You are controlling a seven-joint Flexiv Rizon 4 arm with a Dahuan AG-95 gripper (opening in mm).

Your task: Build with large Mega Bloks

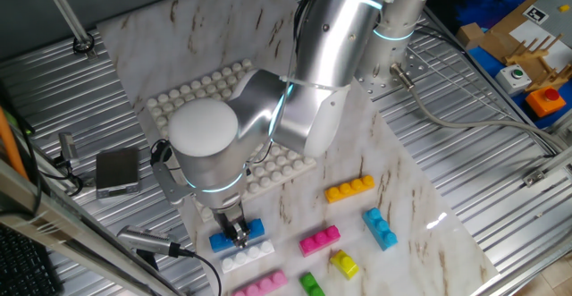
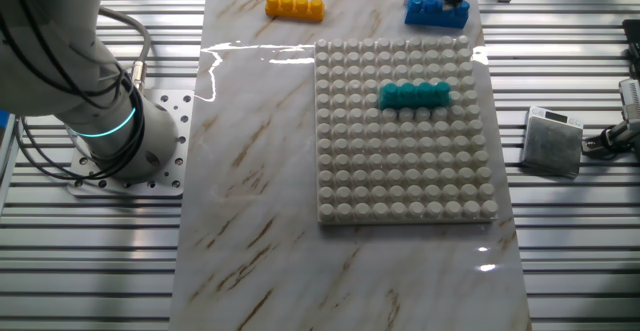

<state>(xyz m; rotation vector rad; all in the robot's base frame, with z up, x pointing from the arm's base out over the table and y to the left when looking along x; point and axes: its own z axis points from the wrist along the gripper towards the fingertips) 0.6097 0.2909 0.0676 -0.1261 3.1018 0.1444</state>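
Now fingers low over the blue brick beside the baseplate, grip state unclear.

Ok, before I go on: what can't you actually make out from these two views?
- Hand at the blue block: open or shut unclear; small in both views, cut by the top edge in the other.
- Teal block on the baseplate: hidden by the arm in one fixed view.
- Green block: cut by the frame bottom.
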